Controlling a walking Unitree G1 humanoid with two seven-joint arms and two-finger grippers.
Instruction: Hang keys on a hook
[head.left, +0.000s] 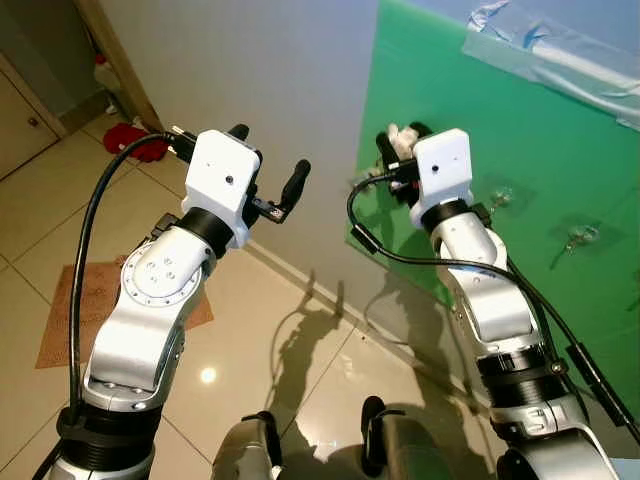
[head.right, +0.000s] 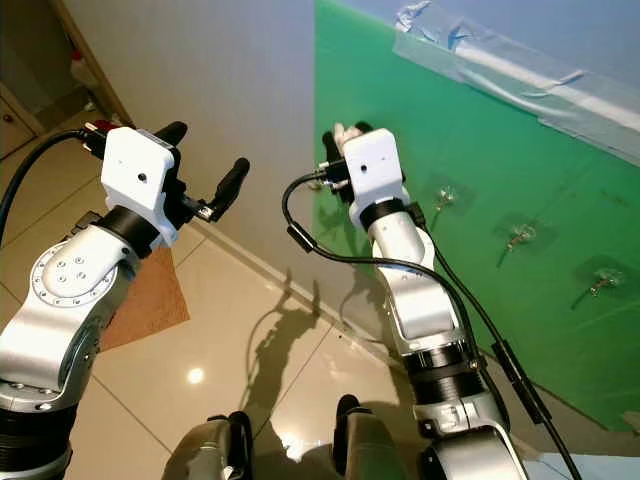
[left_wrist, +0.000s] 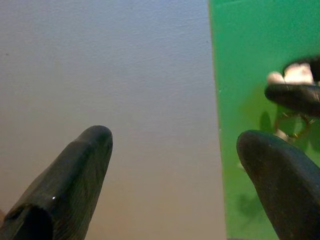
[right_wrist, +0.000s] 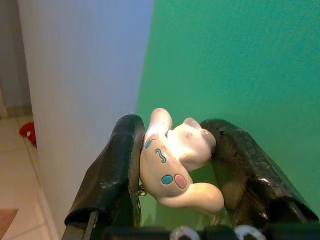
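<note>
The right gripper (right_wrist: 175, 165) pinches a white figure keychain (right_wrist: 175, 170) — pink and blue spots, a ring beneath — before the green board (right_wrist: 240, 65). The left gripper (left_wrist: 195, 170) spreads wide, holding nothing.

Green board (head.left: 540, 130): flat wall panel straight ahead, blocks forward travel.
Hooks (head.left: 498, 195): three clear suction hooks standing off the board, well apart, open gaps between.
Right claw (right_wrist: 172, 165): near board's edge, charm (right_wrist: 175, 165) wedged between fingers.
Left claw (left_wrist: 175, 165): spread wide, bare grey wall (head.left: 260, 90) ahead.
</note>
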